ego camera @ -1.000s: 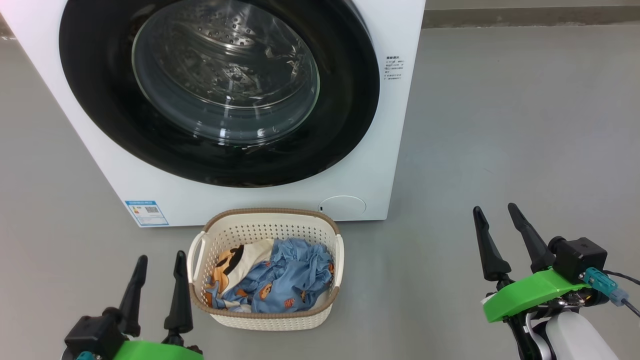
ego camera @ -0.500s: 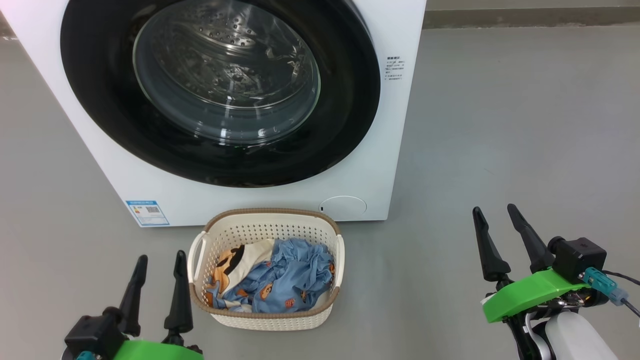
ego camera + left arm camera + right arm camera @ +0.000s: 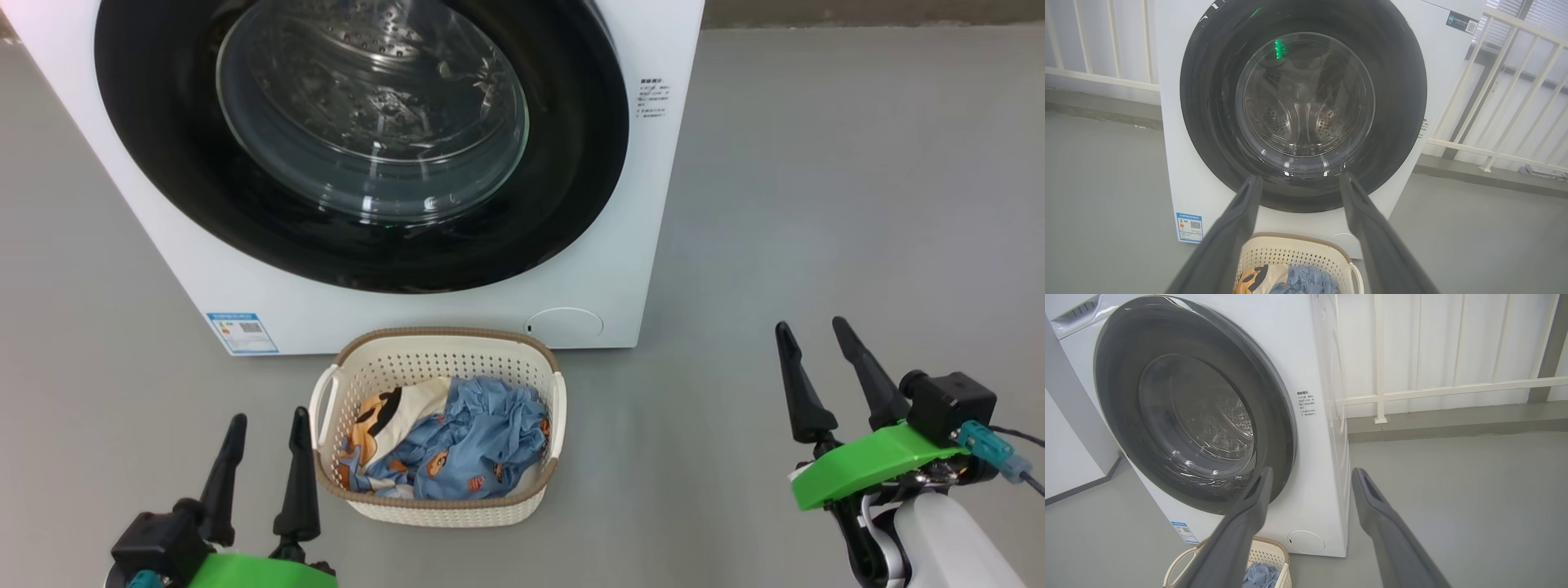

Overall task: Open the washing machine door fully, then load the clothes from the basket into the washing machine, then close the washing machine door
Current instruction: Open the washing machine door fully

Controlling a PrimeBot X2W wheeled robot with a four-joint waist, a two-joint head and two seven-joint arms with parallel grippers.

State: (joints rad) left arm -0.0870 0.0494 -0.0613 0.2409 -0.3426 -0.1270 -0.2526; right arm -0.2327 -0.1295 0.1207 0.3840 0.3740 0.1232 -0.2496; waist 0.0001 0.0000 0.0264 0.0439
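A smooth grey floor [image 3: 816,204] spreads under everything, and a white barred railing [image 3: 1380,355] stands behind. On it sits the big white boxy front-loading washing machine [image 3: 188,278]. Its large round door with the wide glossy black rim and bulging clear glass centre [image 3: 571,163] is shut flush against the front.

Just before the machine stands the small cream-white perforated plastic basket with the brown rim [image 3: 445,510], its long axis running across, parallel to the machine's face. The light-blue and cream clothes with orange cartoon prints [image 3: 482,441] lie crumpled inside.

The left gripper [image 3: 270,414] is held level, well above and back from the basket, its two dark fingers spread and empty. The right gripper [image 3: 811,323] is well apart from the basket, off the machine's right corner, likewise spread and holding nothing.

The door lies ahead of and above both grippers. By my reading its right edge is nearer the right arm, while the left arm is better placed for the basket. Where the handle or the hinge sits I cannot tell.

A small blue label with a QR code [image 3: 242,332] marks the lower left corner. A block of tiny dark print [image 3: 653,98] sits right of the door, and a dark sticker with a QR code [image 3: 1461,22] is near the top corner. None is legible, and no brand name can be read.
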